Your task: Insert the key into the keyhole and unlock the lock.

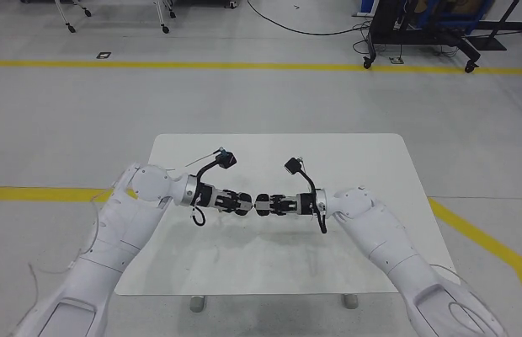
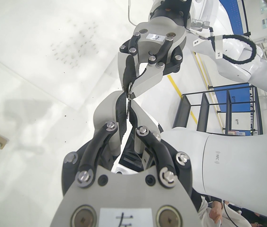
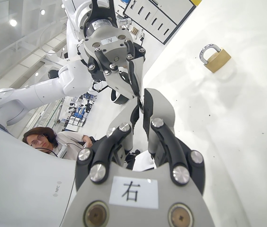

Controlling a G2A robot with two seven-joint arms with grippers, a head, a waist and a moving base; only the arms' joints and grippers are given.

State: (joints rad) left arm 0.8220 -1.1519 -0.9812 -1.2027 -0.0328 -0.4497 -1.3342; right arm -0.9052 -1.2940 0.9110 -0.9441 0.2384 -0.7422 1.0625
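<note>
- Closest to the lens, at the bottom of the left wrist frame, is the left gripper (image 2: 127, 99). Its jaws are squeezed down narrow and the black pads pinch a thin bit of metal.
- Same deal at the bottom of the right wrist frame with the right gripper (image 3: 141, 101). Its jaws are narrow too, with the tips closed on that same bit of metal.
- In the top view the two grippers meet nose to nose at the middle of the frame, one arm coming in from the lower left and the other from the lower right.
- The biggest thing around is the white table (image 1: 362, 168). It takes up the centre of the top view, and both grippers are held above it.
- The lock (image 3: 215, 58) is a brass padlock with a silver shackle. It stands upright on the table in the upper right of the right wrist frame, well apart from both grippers, and nothing touches it.
- The smallest thing is the key (image 2: 129, 89). It's just a sliver of silver metal at the centre of the left wrist frame, caught between both sets of tips. I can't tell which way its blade points.
</note>
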